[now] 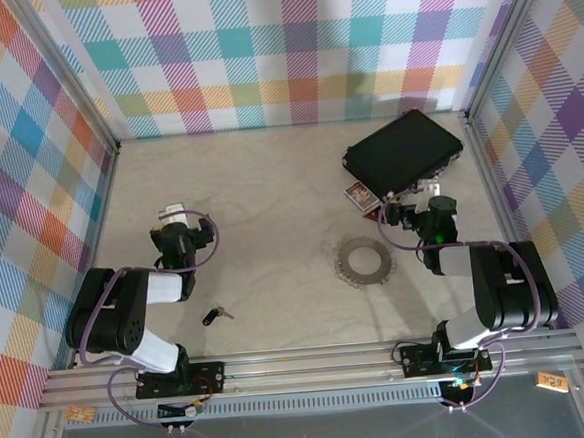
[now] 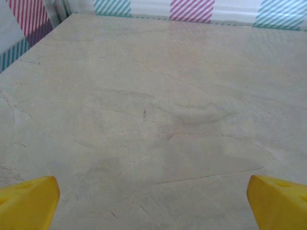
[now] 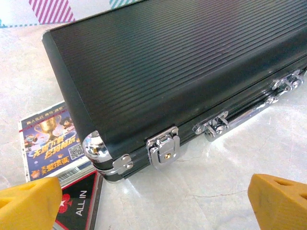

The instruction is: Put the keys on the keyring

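The key [image 1: 216, 315], tiny with a black head and a short silver blade, lies on the table near the front, just right of the left arm. The keyring [image 1: 362, 261] lies as a flat round coil of silvery chain right of centre. My left gripper [image 1: 174, 215] [image 2: 153, 206] is open over bare tabletop, well behind the key, with its yellow fingertips [image 2: 28, 203] wide apart. My right gripper [image 1: 414, 206] [image 3: 153, 206] is also open, behind and right of the coil. It faces the front side of the black case [image 3: 182, 72], with nothing between its fingers.
The black ribbed case [image 1: 404, 151] with chrome latches lies at the back right. A card box [image 1: 362, 198] [image 3: 48, 143] lies at its near left corner. Plaid walls [image 1: 26, 147] close in the table on three sides.
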Robot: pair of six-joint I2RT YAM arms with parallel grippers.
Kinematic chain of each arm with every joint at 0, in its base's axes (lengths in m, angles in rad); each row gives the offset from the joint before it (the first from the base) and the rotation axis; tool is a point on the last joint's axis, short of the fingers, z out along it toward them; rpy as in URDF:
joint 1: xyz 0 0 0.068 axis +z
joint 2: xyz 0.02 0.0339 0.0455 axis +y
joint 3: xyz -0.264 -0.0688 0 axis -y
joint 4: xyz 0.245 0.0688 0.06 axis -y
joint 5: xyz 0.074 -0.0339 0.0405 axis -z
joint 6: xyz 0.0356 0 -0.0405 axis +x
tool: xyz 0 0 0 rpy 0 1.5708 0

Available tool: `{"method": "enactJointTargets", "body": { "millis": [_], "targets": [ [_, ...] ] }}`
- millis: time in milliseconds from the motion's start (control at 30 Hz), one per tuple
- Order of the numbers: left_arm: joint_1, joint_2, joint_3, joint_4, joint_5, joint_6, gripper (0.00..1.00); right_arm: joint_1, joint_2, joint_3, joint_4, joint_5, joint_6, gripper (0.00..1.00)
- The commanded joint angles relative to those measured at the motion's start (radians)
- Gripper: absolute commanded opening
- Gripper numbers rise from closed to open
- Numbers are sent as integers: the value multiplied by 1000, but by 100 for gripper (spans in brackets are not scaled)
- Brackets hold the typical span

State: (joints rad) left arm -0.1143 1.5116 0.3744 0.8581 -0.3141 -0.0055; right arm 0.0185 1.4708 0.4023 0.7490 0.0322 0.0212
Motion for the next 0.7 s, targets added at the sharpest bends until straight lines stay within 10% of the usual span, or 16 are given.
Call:
{"method": "enactJointTargets", "body": {
  "millis": [0,300,667],
  "targets": [
    [2,-84,-5,-45,13,9,100,-4,-76,20,-50,3,-2,99],
    [-16,-343,46,-402,97,-29,100,37,-334,137,-537,172,205,99],
    [-96,-595,109,-823,293,-359,100,181,-456,300,-993,-60,257,99]
  ]
}}
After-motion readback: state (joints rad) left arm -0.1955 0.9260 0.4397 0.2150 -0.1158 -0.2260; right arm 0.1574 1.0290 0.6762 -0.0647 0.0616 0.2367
